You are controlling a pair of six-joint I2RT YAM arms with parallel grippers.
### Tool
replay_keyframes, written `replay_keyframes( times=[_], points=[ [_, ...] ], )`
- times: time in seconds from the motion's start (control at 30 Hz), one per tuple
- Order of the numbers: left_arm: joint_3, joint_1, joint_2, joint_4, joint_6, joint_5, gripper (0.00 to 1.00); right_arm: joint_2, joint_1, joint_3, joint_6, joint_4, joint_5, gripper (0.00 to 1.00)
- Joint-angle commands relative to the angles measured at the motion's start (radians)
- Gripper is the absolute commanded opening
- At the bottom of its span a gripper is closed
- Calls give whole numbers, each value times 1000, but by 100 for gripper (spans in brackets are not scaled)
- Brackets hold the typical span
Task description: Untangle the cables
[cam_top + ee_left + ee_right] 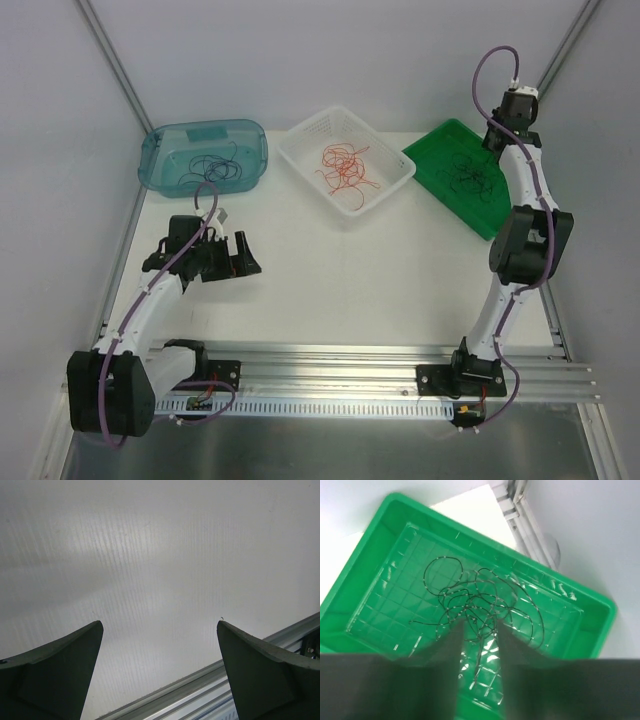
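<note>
Three containers stand in a row beyond both arms: a teal tub (150, 160), a white basket (310, 180) and a green tray (365, 575).

Right gripper (480, 630): positioned above the green tray, pointing down into it. Jaws stand a narrow gap apart. The black cable tangle (475, 602) lies on the gridded tray floor, directly ahead of the fingertips and running into the gap between them. Several strands show inside that gap; whether either finger touches them cannot be told. One larger loop of the tangle lies ahead and to the left of the jaws, and the rest spreads ahead and to the right. No strand is seen lifted clear of the tray floor.

Left gripper (159, 625): jaws stand wide apart with nothing between them. Bare white table (150, 555) fills the space between and ahead of the fingers. An aluminium rail (210, 690) crosses below the fingertips on the right side.

Other cables: the red-orange cables (345, 165) lie loose in the white basket, well apart from both sets of jaws. A second black bundle (210, 168) lies in the teal tub, beyond the left jaws and not touching them.
</note>
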Motion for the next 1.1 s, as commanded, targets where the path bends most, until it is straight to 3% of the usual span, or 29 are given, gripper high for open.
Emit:
replay_keyframes(
  times=[0.0,0.17,0.43,0.67,0.87,1.07],
  points=[
    [34,-5,12,7,23,11,99,62,2,69,21,-14,-27,41],
    [32,-5,-10,7,23,8,99,-49,2,-71,81,16,-47,69],
    [23,-5,-96,7,14,13,99,-400,2,-174,173,-92,-53,99],
    [3,-5,-222,7,2,-2,99,-692,3,-216,236,-364,-81,97],
    [-5,-6,-319,7,11,-103,99,-1062,2,-316,205,-512,-71,97],
    [136,-6,-455,-91,-31,-200,99,-1381,3,-414,194,-602,-59,97]
  ],
)
